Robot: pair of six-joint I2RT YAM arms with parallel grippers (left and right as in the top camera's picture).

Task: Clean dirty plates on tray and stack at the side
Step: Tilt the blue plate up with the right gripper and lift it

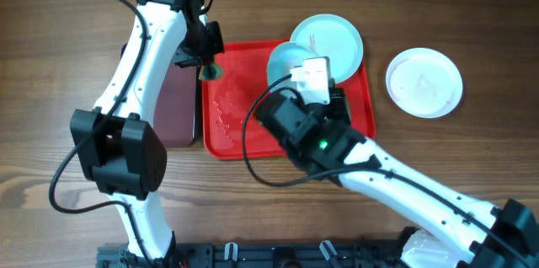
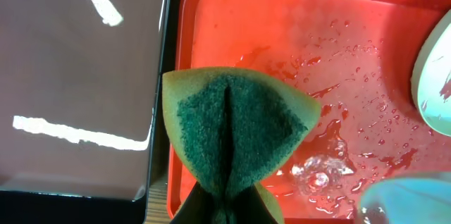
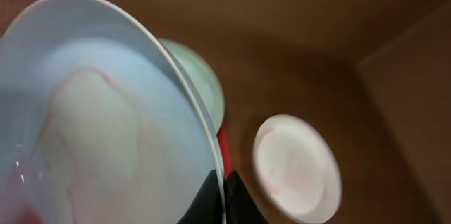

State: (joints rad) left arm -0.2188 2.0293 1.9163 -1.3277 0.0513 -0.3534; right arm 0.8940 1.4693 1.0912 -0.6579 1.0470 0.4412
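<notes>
Plate point(image 3: 106, 125) in right gripper point(image 3: 224, 197) cropped; sponge point(image 2: 232, 125) in left gripper point(image 2: 227, 208) too.

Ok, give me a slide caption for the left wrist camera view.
Left gripper pinching a folded green sponge over the wet red tray, a streaked plate at right.

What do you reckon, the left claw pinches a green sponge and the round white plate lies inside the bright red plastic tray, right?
No: the overhead view shows the round white plate on the wooden table beside the bright red plastic tray. The left claw does pinch the green sponge.
</notes>
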